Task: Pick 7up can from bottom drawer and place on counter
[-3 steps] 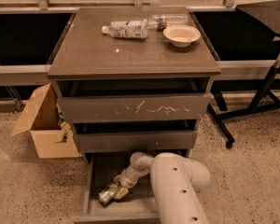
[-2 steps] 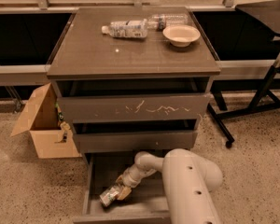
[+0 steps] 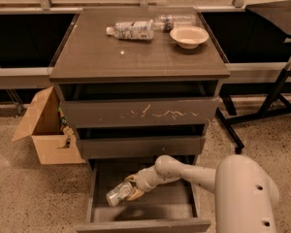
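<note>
The bottom drawer is pulled open at the foot of the cabinet. My gripper reaches into it from the right and is shut on the 7up can, a small silvery can held tilted on its side, lifted a little above the drawer floor; its shadow lies on the tray below. The counter is the flat dark top of the cabinet, well above the gripper. My white arm fills the lower right.
Two clear plastic bottles lie at the back of the counter beside a pale bowl. The scratched top drawer front overhangs the open drawer. An open cardboard box stands left of the cabinet. A black stand's legs are on the right.
The arm has drawn back to the right and upward, and the gripper has raised the can off the drawer floor, a little to the right of where it lay.
</note>
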You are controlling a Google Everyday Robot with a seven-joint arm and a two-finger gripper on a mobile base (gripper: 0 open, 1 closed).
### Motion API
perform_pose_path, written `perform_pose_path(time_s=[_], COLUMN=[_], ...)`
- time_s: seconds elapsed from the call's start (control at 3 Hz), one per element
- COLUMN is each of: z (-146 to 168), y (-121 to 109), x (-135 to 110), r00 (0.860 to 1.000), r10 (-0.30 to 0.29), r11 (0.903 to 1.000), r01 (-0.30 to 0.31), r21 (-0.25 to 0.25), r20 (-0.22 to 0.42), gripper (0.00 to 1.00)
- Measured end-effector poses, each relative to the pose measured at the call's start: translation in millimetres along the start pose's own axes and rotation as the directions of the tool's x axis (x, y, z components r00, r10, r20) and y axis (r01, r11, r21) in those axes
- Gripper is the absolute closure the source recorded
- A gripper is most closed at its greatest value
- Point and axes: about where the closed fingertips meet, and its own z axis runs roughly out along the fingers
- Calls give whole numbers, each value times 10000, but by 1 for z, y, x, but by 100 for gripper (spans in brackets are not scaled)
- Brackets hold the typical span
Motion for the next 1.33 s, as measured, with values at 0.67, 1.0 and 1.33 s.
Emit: perform_pose_path(time_s=[0.67,1.0,1.33], z=[-43,-91,-140], y=[1,1,0], x=[-46,-93,-135], r00=[9983,9930,9863], r10=[-505,-1062,-1613], r11=[9979,9920,9822], r01=[493,1024,1570], r21=[417,739,1030], r20=[291,507,344], gripper=[100,100,100])
